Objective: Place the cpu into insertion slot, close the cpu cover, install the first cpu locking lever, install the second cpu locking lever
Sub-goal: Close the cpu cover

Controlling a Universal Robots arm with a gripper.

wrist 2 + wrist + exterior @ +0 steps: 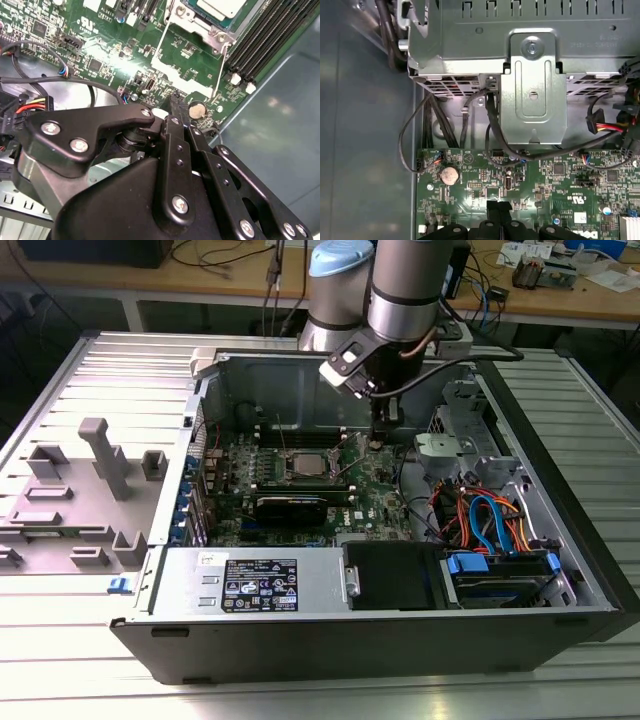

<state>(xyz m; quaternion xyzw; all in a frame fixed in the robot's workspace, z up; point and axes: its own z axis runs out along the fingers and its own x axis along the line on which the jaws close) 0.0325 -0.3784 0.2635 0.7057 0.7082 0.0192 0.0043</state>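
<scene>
Exterior view: your fingers [380,427], closed and empty, hover at three o'clock of the slot [305,466]; push the lever [222,69] down slowly until hooked.

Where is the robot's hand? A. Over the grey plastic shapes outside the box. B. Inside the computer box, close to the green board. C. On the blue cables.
B: the hand is inside the open computer case, close to the green board and near a round silver battery.
</scene>
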